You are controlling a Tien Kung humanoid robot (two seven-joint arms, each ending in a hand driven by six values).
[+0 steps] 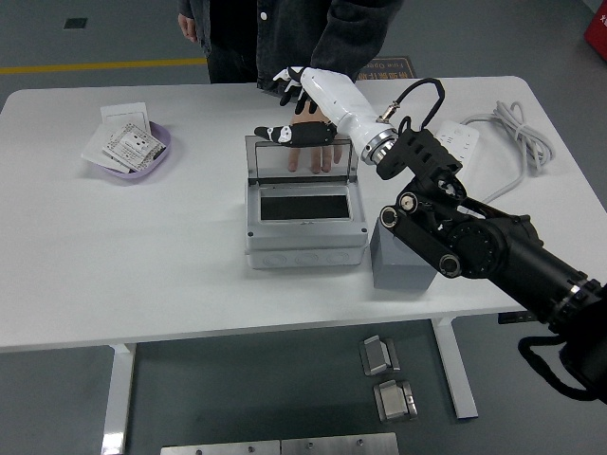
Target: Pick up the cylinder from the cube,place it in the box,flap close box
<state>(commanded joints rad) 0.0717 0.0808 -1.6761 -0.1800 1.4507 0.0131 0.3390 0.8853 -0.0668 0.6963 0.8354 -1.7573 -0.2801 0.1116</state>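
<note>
While the box (303,210) sits open w/ its clear lid (302,154) upright, the robot's right hand (296,106), fingers spread and holding nothing, hovers above the lid's top edge. A person's hand (314,155) shows behind the lid. Cylinder can't be seen; probably inside. Judged step: flap closing; next, push lid forward and down. Count: 1 box, 1 gray cube (398,268), 1 purple bowl (142,163), 1 power strip (456,145).
</note>
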